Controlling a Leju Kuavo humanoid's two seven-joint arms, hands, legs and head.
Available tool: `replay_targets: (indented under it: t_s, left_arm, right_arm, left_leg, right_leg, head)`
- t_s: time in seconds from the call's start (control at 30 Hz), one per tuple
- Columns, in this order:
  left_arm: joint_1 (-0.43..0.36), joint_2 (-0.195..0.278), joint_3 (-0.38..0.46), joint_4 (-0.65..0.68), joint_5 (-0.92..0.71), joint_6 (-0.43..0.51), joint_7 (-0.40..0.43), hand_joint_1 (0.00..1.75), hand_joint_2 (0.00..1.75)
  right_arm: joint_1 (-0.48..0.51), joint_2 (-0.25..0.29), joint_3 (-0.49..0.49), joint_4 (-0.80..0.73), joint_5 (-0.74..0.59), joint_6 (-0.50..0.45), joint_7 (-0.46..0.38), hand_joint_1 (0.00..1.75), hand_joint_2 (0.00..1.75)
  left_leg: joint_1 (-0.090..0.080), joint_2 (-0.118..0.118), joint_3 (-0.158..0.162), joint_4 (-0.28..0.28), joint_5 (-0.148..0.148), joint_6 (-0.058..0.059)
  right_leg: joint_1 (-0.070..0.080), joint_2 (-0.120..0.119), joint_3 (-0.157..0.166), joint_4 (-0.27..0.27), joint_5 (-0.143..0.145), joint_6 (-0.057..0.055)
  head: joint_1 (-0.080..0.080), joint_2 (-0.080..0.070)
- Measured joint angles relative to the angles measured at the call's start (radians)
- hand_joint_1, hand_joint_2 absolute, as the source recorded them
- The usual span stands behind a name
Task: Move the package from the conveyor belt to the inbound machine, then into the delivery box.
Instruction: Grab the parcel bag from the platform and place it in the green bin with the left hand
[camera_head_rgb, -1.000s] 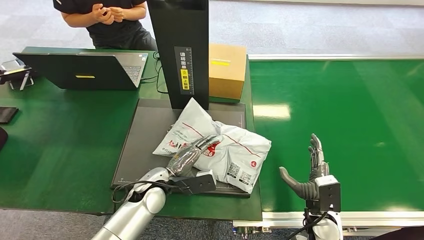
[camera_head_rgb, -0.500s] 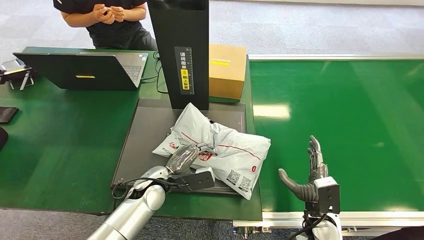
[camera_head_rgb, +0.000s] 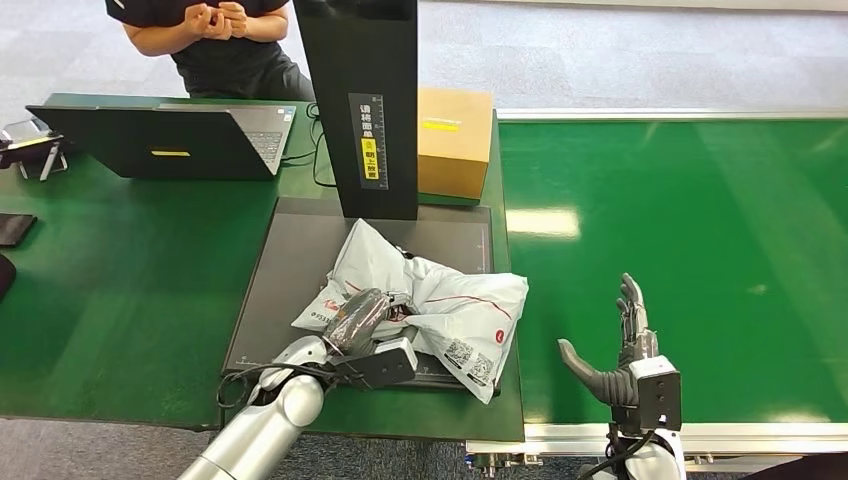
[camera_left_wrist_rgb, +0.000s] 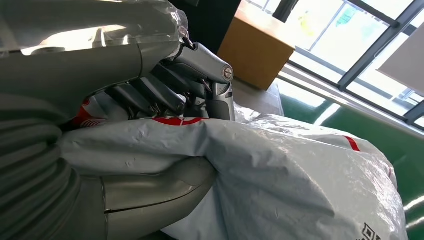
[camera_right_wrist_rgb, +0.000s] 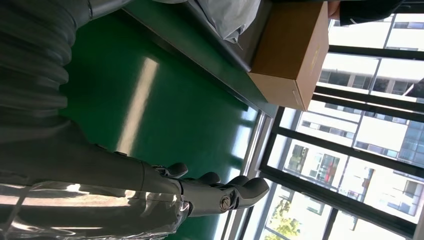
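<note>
One second back the package (camera_head_rgb: 420, 305) lay flat on the scanner plate (camera_head_rgb: 290, 270); now your left hand (camera_head_rgb: 362, 318) has bunched and tugged it toward the plate's near-left corner, fingers clamped on it. Right hand (camera_head_rgb: 622, 345) hovers spread, holding nothing. Looks like the drag left off the plate is starting.

- Head view: bright, even overhead light; sharp across the frame.
- Pale glare patches lie on the belt (camera_head_rgb: 680, 250) right of centre; soft, short shadows under the package (camera_head_rgb: 440, 300).
- Left wrist view: daylight from windows at upper right, blown out; the box (camera_left_wrist_rgb: 255, 45) is slightly soft.
- Right wrist view: bright windows at right, a glare streak on the green surface; the right hand (camera_right_wrist_rgb: 215, 192) is dim, backlit.
</note>
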Motion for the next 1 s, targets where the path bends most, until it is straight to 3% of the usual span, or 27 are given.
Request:
replay_targets:
  t_s: [0.43, 0.6, 0.7, 0.8, 0.9, 1.0]
  left_arm:
    - [0.007, 0.006, 0.001, -0.013, 0.006, 0.007, -0.008, 1.75, 1.75]
    - [0.015, 0.021, 0.02, -0.036, -0.073, 0.137, -0.01, 1.75, 1.75]
    - [0.014, 0.052, 0.041, -0.056, -0.199, 0.251, 0.034, 1.75, 1.75]
    - [0.016, 0.092, 0.092, -0.071, -0.253, 0.307, 0.08, 1.75, 1.75]
    - [0.023, 0.144, 0.178, -0.076, -0.285, 0.354, 0.139, 1.75, 1.75]
    - [0.037, 0.198, 0.301, -0.076, -0.296, 0.38, 0.136, 1.75, 1.75]
  right_arm:
    - [0.001, 0.0, 0.0, 0.0, 0.0, 0.0, 0.0, 0.0, 1.75]
    - [0.006, 0.0, 0.0, -0.008, -0.005, 0.001, 0.001, 0.0, 1.75]
    - [0.013, 0.0, -0.005, -0.021, -0.011, 0.005, 0.004, 0.0, 1.75]
    - [0.019, 0.0, -0.013, -0.033, -0.014, 0.011, 0.007, 0.0, 1.75]
    - [0.022, 0.0, -0.018, -0.036, -0.016, 0.013, 0.008, 0.0, 1.75]
    - [0.023, -0.002, -0.02, -0.036, -0.023, 0.012, 0.003, 0.0, 1.75]
  left_leg:
    - [0.0, 0.0, 0.0, 0.0, 0.0, 0.0]
    - [0.0, 0.0, 0.0, 0.0, 0.0, 0.0]
    - [0.0, 0.0, 0.0, 0.0, 0.0, 0.0]
    - [0.0, 0.0, 0.0, -0.001, 0.0, -0.001]
    - [0.0, 0.001, 0.001, -0.001, 0.0, -0.001]
    - [0.0, 0.004, 0.001, -0.001, 0.0, -0.002]
  right_leg:
    - [0.0, 0.0, 0.0, 0.0, 0.0, 0.0]
    - [0.0, 0.0, 0.0, 0.0, 0.0, 0.0]
    - [0.0, 0.0, 0.0, 0.001, 0.0, 0.0]
    - [0.0, 0.001, 0.0, 0.001, 0.0, -0.001]
    - [0.0, 0.002, -0.001, 0.002, -0.001, -0.001]
    - [0.001, 0.004, -0.002, 0.003, -0.001, -0.002]
  head:
    - [0.0, 0.0]
    - [0.0, 0.0]
    - [0.0, 0.0]
    - [0.0, 0.0]
    - [0.0, 0.0]
    - [0.0, 0.0]
